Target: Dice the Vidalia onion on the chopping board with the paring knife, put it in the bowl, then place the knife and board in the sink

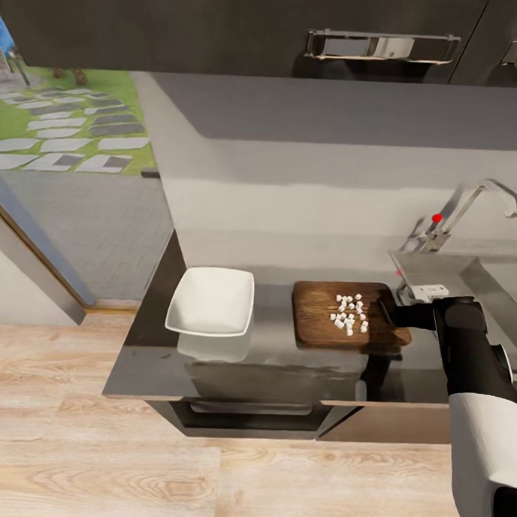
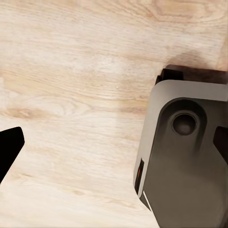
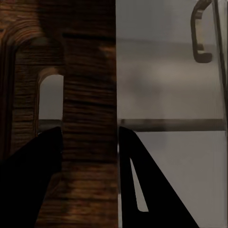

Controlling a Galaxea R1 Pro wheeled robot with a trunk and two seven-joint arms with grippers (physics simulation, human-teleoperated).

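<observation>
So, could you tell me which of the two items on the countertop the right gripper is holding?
The chopping board, brown wood carrying white onion dice; the right gripper clamps its end. The white bowl sits apart, untouched.

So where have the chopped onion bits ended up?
In the head view the diced onion lies in the middle of the chopping board, on the countertop between the white bowl and the sink.

bench (image 1: 284, 365): grey, glossy, mirror-like steel look | chopping board (image 1: 323, 321): dark brown wood, visible grain, satin | diced onion (image 1: 350, 311): white, matt cubes | bowl (image 1: 211, 301): white, smooth, ceramic-like | tap (image 1: 479, 200): polished chrome | floor (image 1: 92, 447): pale wood planks, matt | right pincer (image 3: 90, 147): black, matt fingers
</observation>
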